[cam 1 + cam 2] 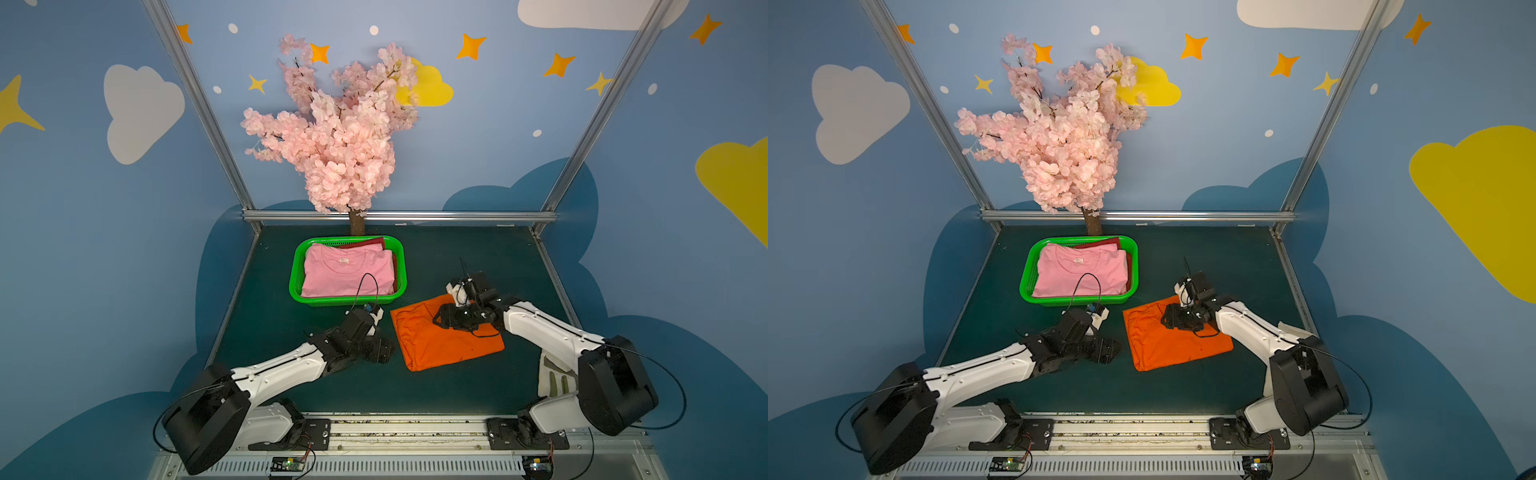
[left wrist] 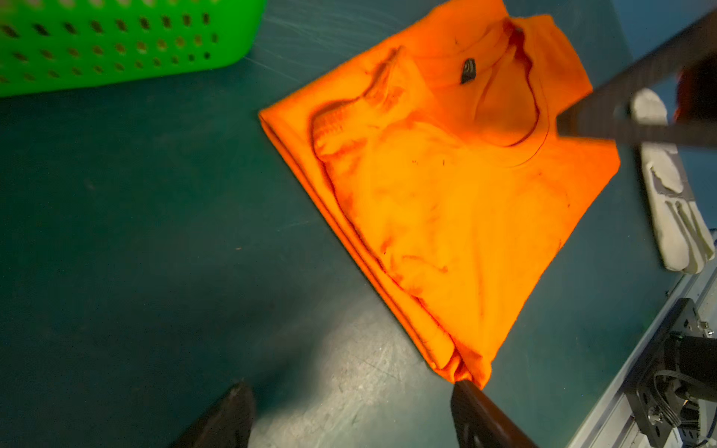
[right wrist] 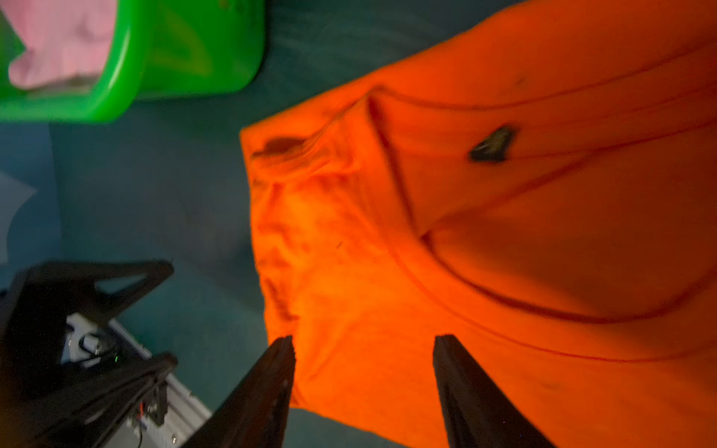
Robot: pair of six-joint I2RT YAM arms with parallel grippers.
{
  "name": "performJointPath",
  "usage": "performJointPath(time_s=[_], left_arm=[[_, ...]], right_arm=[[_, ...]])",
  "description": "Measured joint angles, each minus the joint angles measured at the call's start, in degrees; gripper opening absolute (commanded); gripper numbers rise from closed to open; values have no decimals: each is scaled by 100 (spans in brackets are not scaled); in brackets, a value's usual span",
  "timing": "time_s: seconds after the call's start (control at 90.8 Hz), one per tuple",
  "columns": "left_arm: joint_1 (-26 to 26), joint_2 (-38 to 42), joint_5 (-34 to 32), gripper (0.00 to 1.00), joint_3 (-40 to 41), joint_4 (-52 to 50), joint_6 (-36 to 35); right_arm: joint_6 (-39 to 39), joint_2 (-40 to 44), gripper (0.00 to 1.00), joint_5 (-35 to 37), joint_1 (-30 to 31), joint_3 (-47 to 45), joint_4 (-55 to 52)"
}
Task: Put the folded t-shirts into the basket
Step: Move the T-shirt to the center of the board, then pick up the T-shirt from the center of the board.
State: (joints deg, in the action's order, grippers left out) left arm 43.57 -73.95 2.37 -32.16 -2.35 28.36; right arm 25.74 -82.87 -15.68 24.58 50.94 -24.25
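The bright orange folded t-shirt (image 1: 436, 349) lies flat on the dark green tabletop (image 1: 291, 374), just beside the bright green perforated plastic basket (image 1: 296, 274), where a light pink folded tee (image 1: 345, 270) sits over a dark red tee (image 1: 365, 242). So the right gripper (image 3: 364, 341) is over the orange cloth, jaws spread, holding nothing. And the left gripper (image 2: 351, 388) is spread too, at its edge.
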Motion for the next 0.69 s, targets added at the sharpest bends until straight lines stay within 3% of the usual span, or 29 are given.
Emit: performJointPath(time_s=[0.132, 0.253, 0.496, 0.694], left_arm=[[197, -525, -221, 85, -328, 245, 37], [284, -935, -391, 86, -575, 446, 42], [304, -1473, -621, 87, -702, 831, 151], [350, -1836, -719, 88, -927, 1045, 236]], right_arm=[[-238, -103, 69, 372, -1043, 269, -107], [-424, -688, 71, 614, -1582, 787, -146], [-717, -2122, 76, 577, -1676, 1746, -354], [-870, -2555, 74, 470, -1582, 1915, -474]])
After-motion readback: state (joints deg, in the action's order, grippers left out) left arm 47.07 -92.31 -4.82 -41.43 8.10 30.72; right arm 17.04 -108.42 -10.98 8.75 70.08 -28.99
